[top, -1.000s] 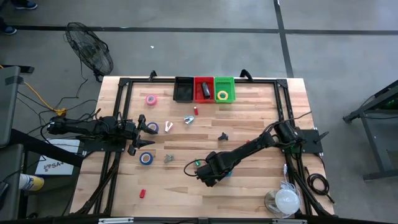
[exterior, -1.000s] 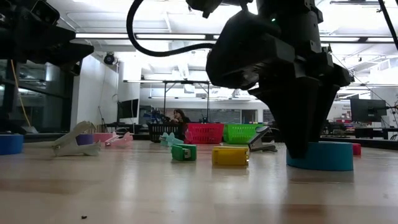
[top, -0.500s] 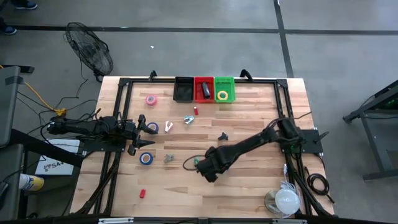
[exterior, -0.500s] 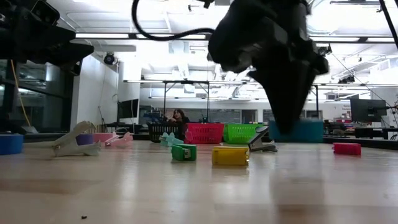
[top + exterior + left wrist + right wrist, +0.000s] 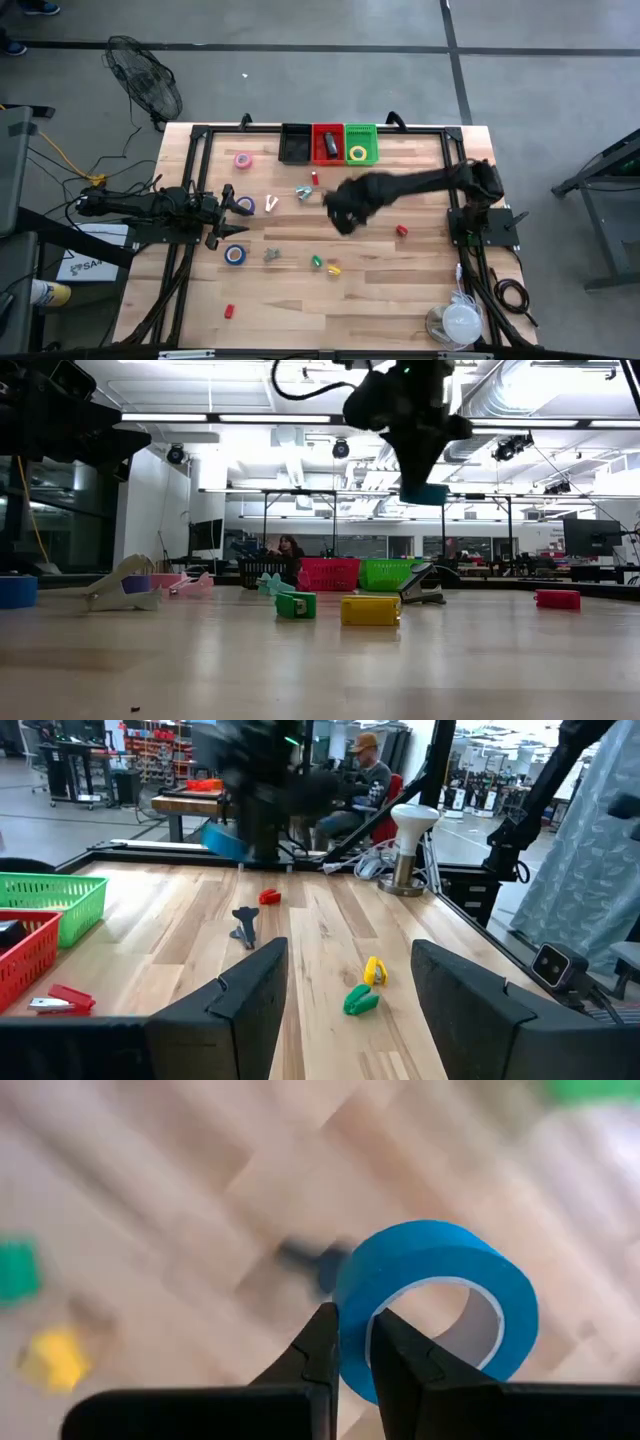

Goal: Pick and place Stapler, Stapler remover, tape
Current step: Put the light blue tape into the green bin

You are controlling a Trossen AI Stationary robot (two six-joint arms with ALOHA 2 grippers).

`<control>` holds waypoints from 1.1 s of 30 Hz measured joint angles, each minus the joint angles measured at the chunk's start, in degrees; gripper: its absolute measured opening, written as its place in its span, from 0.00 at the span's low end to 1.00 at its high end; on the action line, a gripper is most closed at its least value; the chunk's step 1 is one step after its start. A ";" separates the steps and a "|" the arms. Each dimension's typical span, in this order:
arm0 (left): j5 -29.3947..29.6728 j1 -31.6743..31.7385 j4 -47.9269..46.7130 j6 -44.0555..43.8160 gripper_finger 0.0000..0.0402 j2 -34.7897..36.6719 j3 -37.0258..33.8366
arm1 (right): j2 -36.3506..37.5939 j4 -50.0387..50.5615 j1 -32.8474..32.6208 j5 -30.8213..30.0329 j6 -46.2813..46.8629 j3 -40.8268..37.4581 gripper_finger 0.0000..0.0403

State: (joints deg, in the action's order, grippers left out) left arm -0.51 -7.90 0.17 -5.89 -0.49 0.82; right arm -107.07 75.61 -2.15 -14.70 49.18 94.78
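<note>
My right gripper (image 5: 343, 214) is raised over the middle of the table, shut on a blue tape roll (image 5: 435, 1300). The low view shows the roll (image 5: 425, 493) high above the tabletop below the gripper (image 5: 420, 465). My left gripper (image 5: 240, 207) waits open at the table's left side, beside a purple tape roll (image 5: 246, 205). A second blue roll (image 5: 235, 254) and a pink roll (image 5: 242, 160) lie flat on the table. A black staple remover (image 5: 245, 925) rests on the table near the right arm. My right gripper pinches the blue roll's wall (image 5: 352, 1342) between its two fingers, one finger (image 5: 398, 1355) inside the hole and the other (image 5: 320, 1355) outside. The roll is lifted clear of the table and hangs at the fingers.
Black (image 5: 295, 143), red (image 5: 328, 142) and green (image 5: 360, 142) bins stand at the far edge; the green one holds a yellow roll. Small green (image 5: 317, 262), yellow (image 5: 333, 268) and red (image 5: 401, 231) pieces lie near the middle. A lamp (image 5: 460, 322) stands at the near right corner.
My right gripper has lifted the blue tape roll off the table near the near-middle and carried it up and toward the far edge, toward the bins. The roll stood on the table a second ago and is now well clear of it.
</note>
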 joint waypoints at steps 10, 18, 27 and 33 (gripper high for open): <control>-0.01 0.00 0.01 0.01 0.52 0.00 0.00 | 1.15 -13.24 17.88 -1.64 -13.45 0.00 0.08; -0.01 0.00 0.00 0.01 0.52 0.00 0.00 | 1.04 -18.79 29.34 3.87 -18.22 0.00 0.08; 0.00 0.00 0.00 0.02 0.52 -0.01 0.00 | -3.69 -20.43 34.90 9.32 -21.51 0.00 0.08; -0.01 0.00 0.00 0.01 0.52 -0.02 0.00 | -7.77 -20.71 36.38 11.37 -23.08 0.00 0.08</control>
State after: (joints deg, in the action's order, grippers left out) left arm -0.51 -7.90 0.17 -5.88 -0.51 0.82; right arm -114.83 54.90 34.23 -3.33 26.10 94.78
